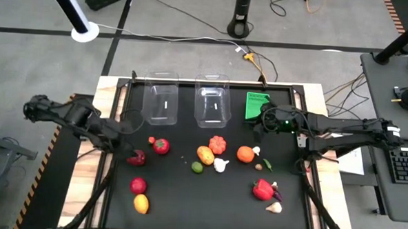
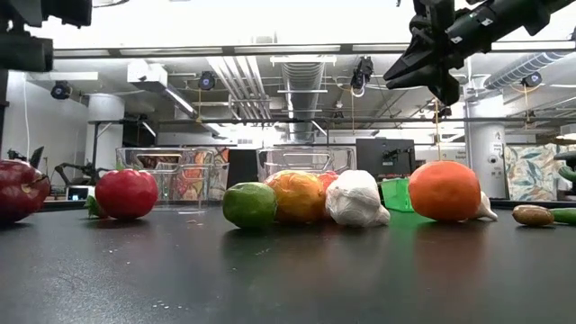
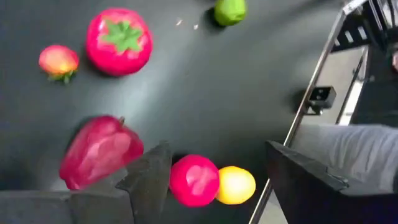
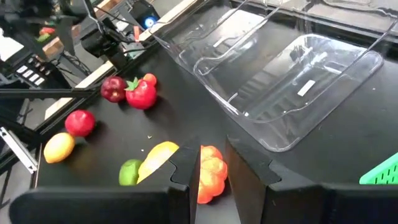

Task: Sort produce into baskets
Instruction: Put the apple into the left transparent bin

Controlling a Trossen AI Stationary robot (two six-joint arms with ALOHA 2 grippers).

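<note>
Three baskets stand in a row along the far edge of the black tabletop [image 1: 207, 204]: two clear plastic tubs [image 1: 160, 97] [image 1: 213, 99] and, just right of them, one green mesh basket [image 1: 255, 106]. All three hold no produce.

Taking the second clear tub as landmark, the pieces lie nearer the camera than it:
- directly in front: one red-orange tomato-like piece [image 1: 218, 144], one yellow-orange fruit [image 1: 205, 155], one lime [image 1: 197, 167], one white garlic [image 1: 220, 165];
- to its right: one orange [image 1: 245, 154], one red pepper [image 1: 262, 189], a second garlic [image 1: 274, 207];
- to its left: one red tomato [image 1: 161, 146], one small strawberry-like piece [image 1: 151, 140], one dark red apple [image 1: 138, 156], one red round fruit [image 1: 138, 185], one lemon [image 1: 141, 204].

The left gripper [image 1: 129, 153] hangs partly open right beside the dark red apple, grasping nothing. The right gripper [image 1: 261, 129] is partly open and empty, in front of the green mesh basket.
</note>
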